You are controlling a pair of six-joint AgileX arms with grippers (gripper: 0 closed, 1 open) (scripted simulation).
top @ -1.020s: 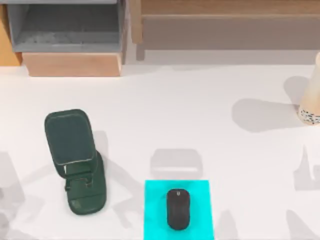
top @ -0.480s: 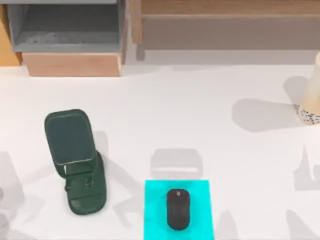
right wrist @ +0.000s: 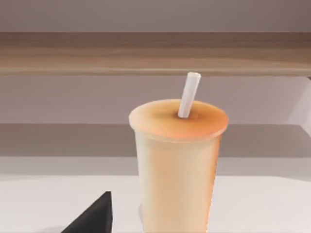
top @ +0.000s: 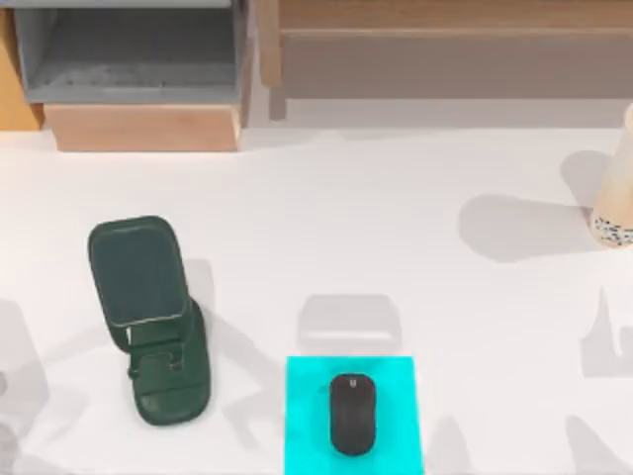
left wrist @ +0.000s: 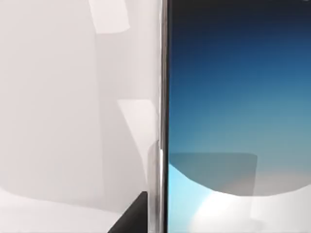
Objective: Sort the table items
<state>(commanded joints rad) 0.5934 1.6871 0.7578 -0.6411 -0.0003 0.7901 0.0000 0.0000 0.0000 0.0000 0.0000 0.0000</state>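
Observation:
The black oval mouse (top: 352,414) lies on a cyan mat (top: 307,396) at the table's front middle. The cream cup (top: 615,203) with its dark-speckled base stands at the table's right edge. The right wrist view faces it close up: the cup (right wrist: 176,165) is upright with a white straw (right wrist: 188,94), and a black part of my right gripper (right wrist: 92,217) sits just beside it. The smartphone (left wrist: 233,97), its screen glowing blue-white, is very close in the left wrist view, with a black part of my left gripper (left wrist: 132,218) at its edge.
A dark green phone stand (top: 146,317) stands at the front left with nothing on it. At the back, a grey open box (top: 129,59) rests on a wooden block beside a long wooden shelf (top: 445,49).

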